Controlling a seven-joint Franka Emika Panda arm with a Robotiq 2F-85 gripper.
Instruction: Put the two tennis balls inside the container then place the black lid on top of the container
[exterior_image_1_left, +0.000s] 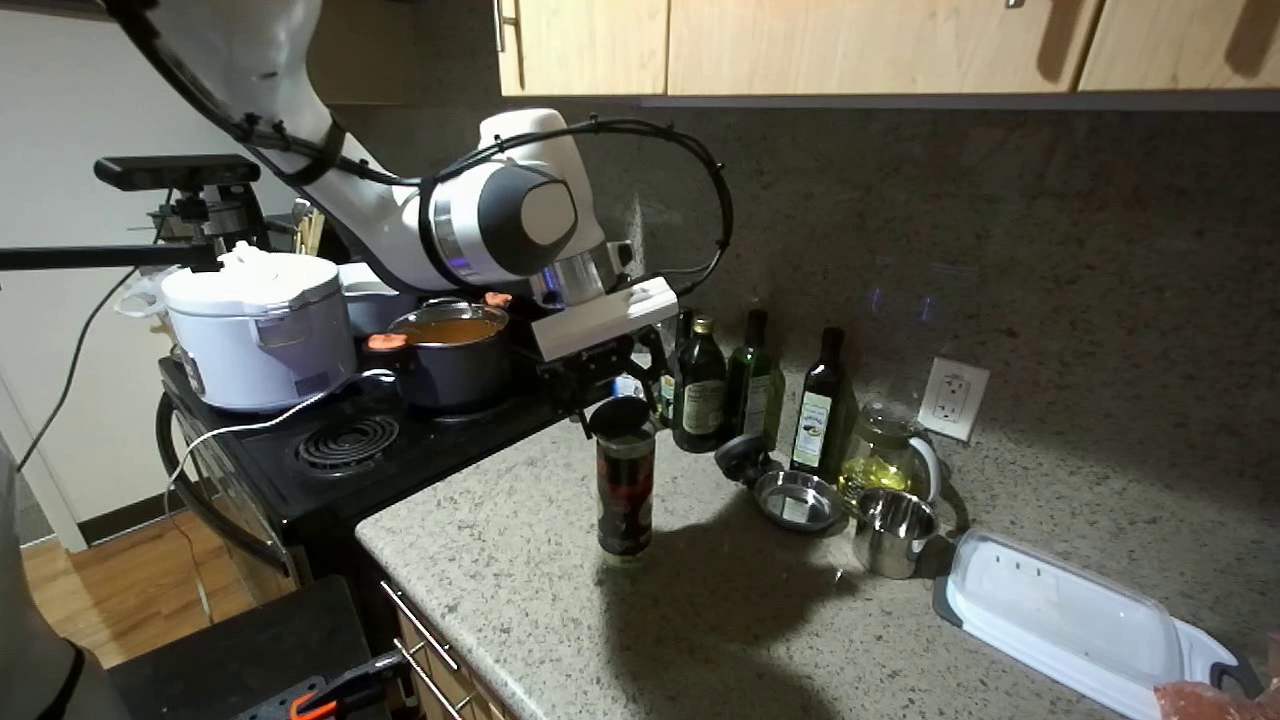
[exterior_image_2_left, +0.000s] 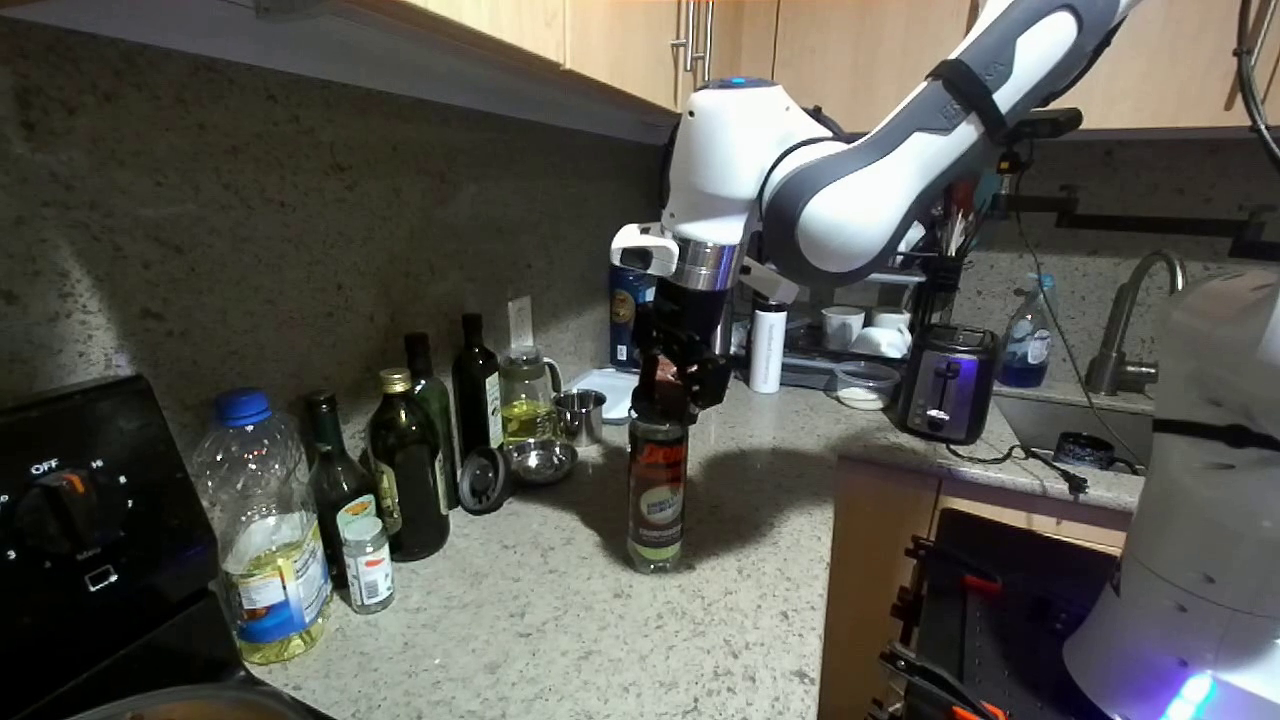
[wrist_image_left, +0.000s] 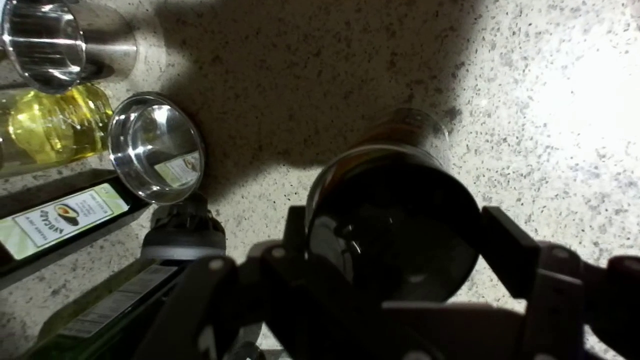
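- With gripper nearest in wrist view, pinching black lid by opposite edges
- Held tilted at mouth of upright container on speckled counter; cannot tell whether seated
- Glimpsed low inside: yellow-green tennis ball

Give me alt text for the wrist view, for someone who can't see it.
The pincer grips a black lid over the mouth of a clear container on a speckled counter; whether it is seated is unclear. At left stand a metal bowl, metal cup, glass jug of yellow liquid and dark bottles.
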